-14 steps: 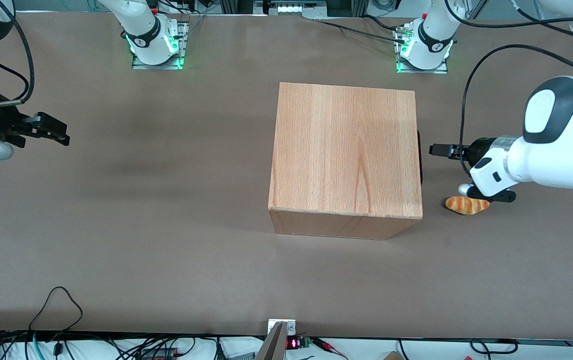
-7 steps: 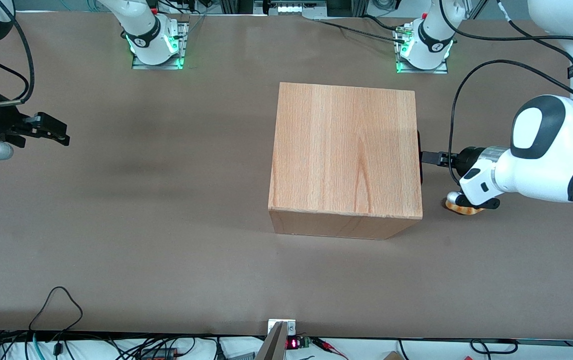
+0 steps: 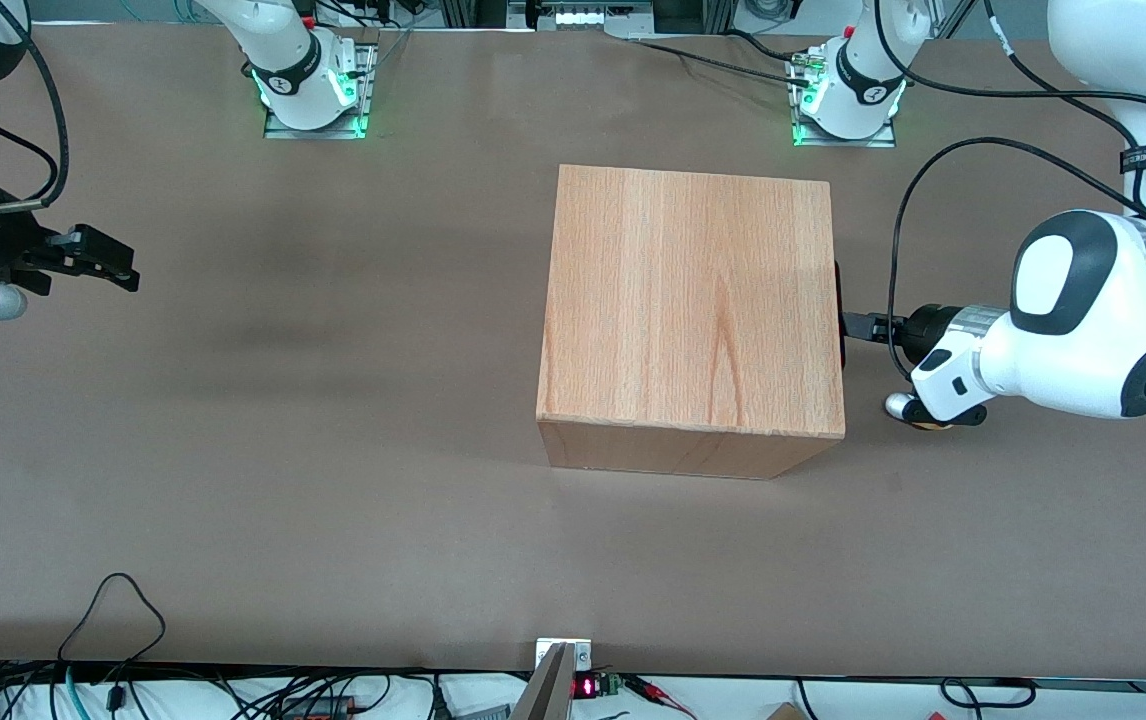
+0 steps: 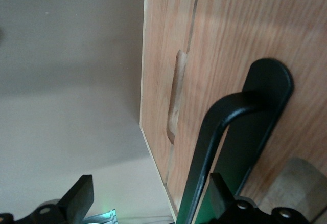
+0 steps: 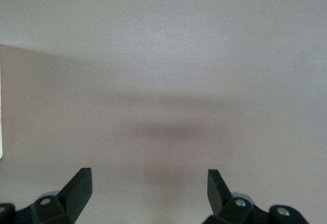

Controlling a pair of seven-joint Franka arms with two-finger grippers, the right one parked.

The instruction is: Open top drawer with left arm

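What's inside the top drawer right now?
Cannot be seen: the top drawer is shut, contents hidden. The gripper, fingers open, straddles its black handle.

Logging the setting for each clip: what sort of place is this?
Most likely a robotics lab bench: a brown-covered table with arm bases bolted on, loose cables along its edge, and a wooden cabinet. The left arm's gripper, open, is at the drawer's black handle.

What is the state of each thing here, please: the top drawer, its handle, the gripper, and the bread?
top drawer: closed, front flush with the cabinet.
black bar handle: between the open fingers, not yet clamped.
left gripper: open, at the drawer front.
bread: on the table, almost hidden under the left arm.
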